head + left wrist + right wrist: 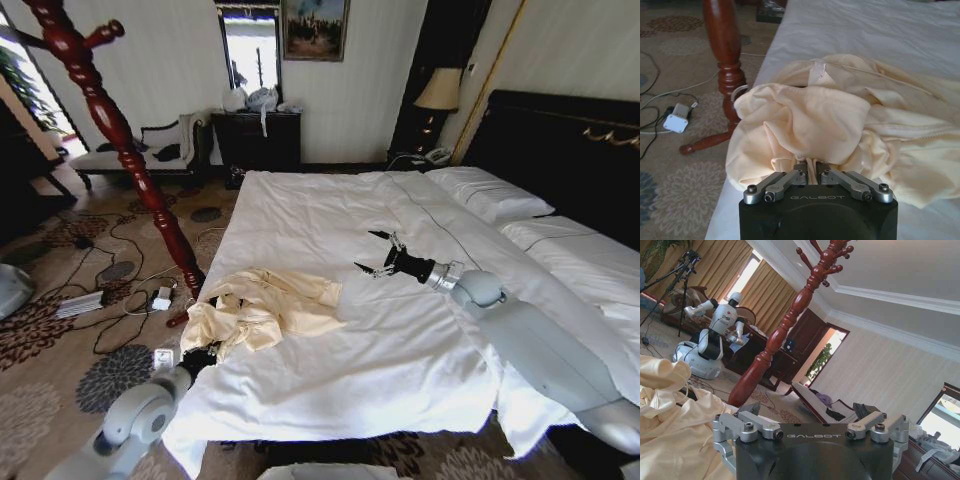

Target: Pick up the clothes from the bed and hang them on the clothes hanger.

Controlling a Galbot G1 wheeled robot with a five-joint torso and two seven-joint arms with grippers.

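The clothes (262, 310), a crumpled cream-yellow shirt, lie on the bed (330, 200) near its front left edge. My left gripper (200, 358) is at the shirt's near edge. In the left wrist view that gripper (812, 170) is shut on a fold of the shirt (810, 115), whose white neck label faces up. My right gripper (385, 256) hovers open over the duvet, to the right of the shirt and apart from it. The red-brown clothes hanger (120, 140) stands on the carpet beside the bed's left edge; its post (725, 45) is close to the shirt and its pegs (827, 252) rise high.
Cables and power strips (100, 300) lie on the patterned carpet around the stand's base. A cushioned bench (140, 150) and dark dresser (255, 140) stand at the far wall. A lamp (437, 92) and black headboard (570, 150) are on the right. Another white robot (710, 345) stands across the room.
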